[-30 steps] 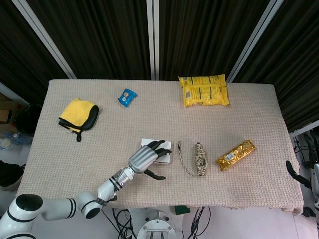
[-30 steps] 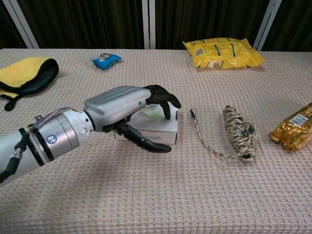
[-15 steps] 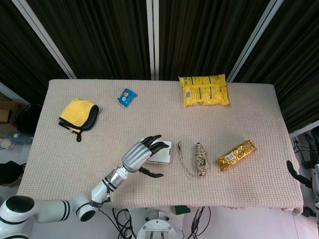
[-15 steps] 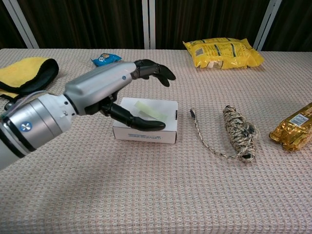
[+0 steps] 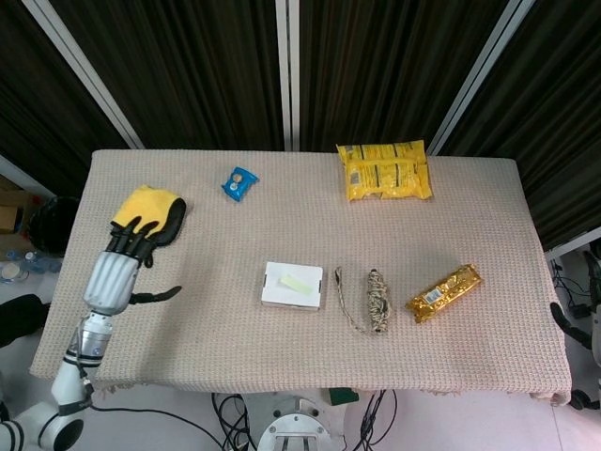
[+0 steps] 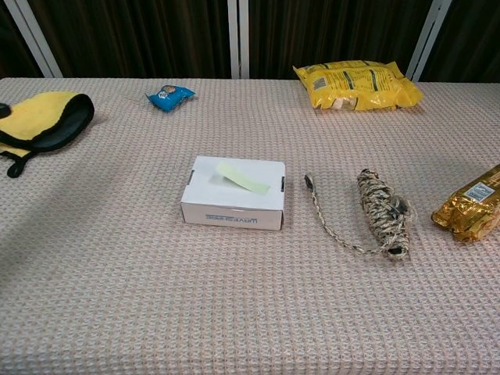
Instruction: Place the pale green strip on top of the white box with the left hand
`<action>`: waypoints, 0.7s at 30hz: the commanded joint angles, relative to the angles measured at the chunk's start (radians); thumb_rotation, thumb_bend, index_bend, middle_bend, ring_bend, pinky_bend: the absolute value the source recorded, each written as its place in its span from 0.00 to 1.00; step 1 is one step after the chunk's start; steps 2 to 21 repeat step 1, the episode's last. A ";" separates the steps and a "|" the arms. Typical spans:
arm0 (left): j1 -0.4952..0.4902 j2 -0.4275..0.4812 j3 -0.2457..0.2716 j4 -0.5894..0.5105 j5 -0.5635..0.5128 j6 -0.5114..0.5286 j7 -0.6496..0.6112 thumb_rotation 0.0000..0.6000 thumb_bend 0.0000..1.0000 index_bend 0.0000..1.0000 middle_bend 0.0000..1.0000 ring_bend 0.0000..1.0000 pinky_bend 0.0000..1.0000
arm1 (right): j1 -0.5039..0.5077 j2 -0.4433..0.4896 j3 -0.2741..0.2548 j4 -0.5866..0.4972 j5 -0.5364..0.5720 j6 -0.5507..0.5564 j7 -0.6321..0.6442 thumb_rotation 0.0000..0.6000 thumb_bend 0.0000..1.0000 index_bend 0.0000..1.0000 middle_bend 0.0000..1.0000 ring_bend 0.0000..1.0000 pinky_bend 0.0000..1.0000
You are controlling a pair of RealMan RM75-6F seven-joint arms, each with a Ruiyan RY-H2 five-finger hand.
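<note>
The pale green strip lies flat on top of the white box near the middle of the table. My left hand is far off to the left, above the table's left part, fingers spread and holding nothing. Only a black fingertip of it shows in the chest view. Of the right arm only the hand with its dark fingers and a white bit show at the right edge of the head view.
A yellow and black cloth lies at the left, just beyond my left hand. A blue packet, a yellow bag, a rope bundle and a gold bar lie around the table.
My left hand has let go of the strip, lifted off the box and swung far left, almost out of the chest view. The strip stays on the box.
</note>
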 commanded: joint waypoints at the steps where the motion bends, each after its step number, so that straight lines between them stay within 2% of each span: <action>1: 0.057 0.066 0.049 0.001 -0.044 -0.022 0.025 0.42 0.00 0.16 0.10 0.00 0.16 | 0.005 0.005 -0.008 -0.016 0.001 -0.021 -0.023 0.91 0.21 0.00 0.00 0.00 0.00; 21: 0.057 0.066 0.049 0.001 -0.044 -0.022 0.025 0.42 0.00 0.16 0.10 0.00 0.16 | 0.005 0.005 -0.008 -0.016 0.001 -0.021 -0.023 0.91 0.21 0.00 0.00 0.00 0.00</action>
